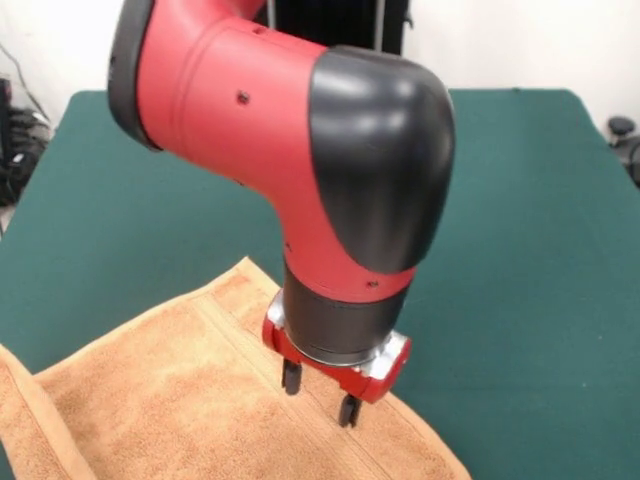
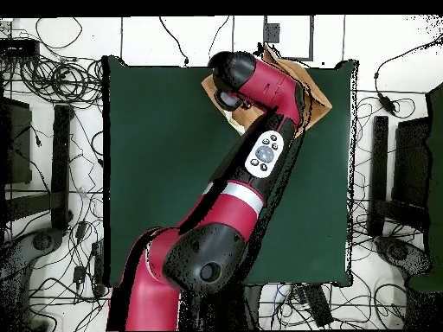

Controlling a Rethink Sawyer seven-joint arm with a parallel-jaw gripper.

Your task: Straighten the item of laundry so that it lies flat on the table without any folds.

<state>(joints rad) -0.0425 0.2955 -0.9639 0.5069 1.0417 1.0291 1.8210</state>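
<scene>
One towel (image 1: 180, 400) lies on the table (image 1: 530, 250), directly under the gripper (image 1: 320, 394), spreading out from it toward the front view's lower left corner. A folded-over flap shows at that corner, so it is not flat. The one gripper hangs just above the cloth with its two fingers (image 1: 291, 377) apart and nothing between them. From overhead, one red arm (image 2: 260, 164) covers most of the towel (image 2: 316, 104) near the table's far edge.

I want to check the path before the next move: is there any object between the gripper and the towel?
Nothing visible stands between them. In the front view the gripper hangs right over the towel, jaws apart, tips at or just above the cloth. No other object shows on the table near it.
</scene>
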